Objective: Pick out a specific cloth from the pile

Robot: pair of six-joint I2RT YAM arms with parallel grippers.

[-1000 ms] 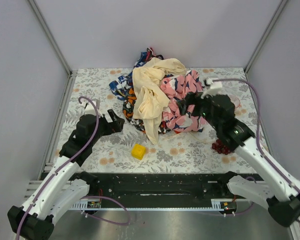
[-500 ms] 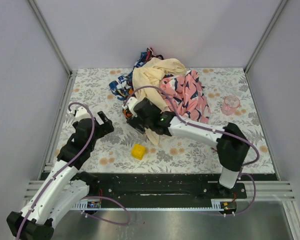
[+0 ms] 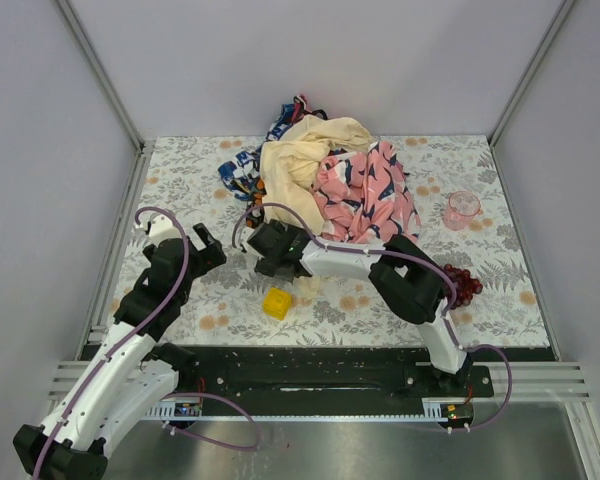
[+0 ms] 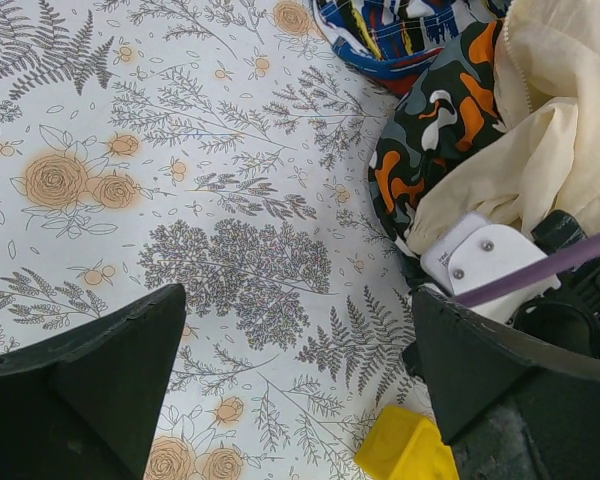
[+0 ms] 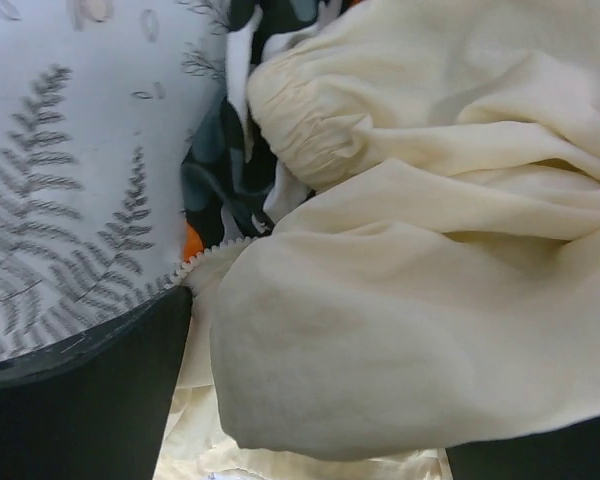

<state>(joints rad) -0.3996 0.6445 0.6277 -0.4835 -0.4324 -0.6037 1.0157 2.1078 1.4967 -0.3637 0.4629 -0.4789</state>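
Observation:
The pile (image 3: 330,185) sits at the back middle of the floral mat: a cream garment (image 3: 290,170), a pink cloth with navy marks (image 3: 365,195), a blue-white print (image 3: 242,172) and a black-orange-white print (image 4: 430,140). The plain red-orange cloth is hidden. My right gripper (image 3: 264,242) is at the pile's near-left edge, jaws wide apart, with a fold of the cream garment (image 5: 410,330) bulging between them. My left gripper (image 3: 208,245) is open and empty over bare mat, left of the pile, and shows in its wrist view (image 4: 298,300).
A yellow block (image 3: 276,302) lies on the mat just in front of my right gripper and shows in the left wrist view (image 4: 405,450). A pink cup (image 3: 462,208) and a dark red grape bunch (image 3: 464,285) sit at the right. Walls enclose the mat.
My right arm swung from the right side across to the pile's near-left edge. The hanging cream sleeve is now bunched at the pile. My left gripper drew back slightly leftward.

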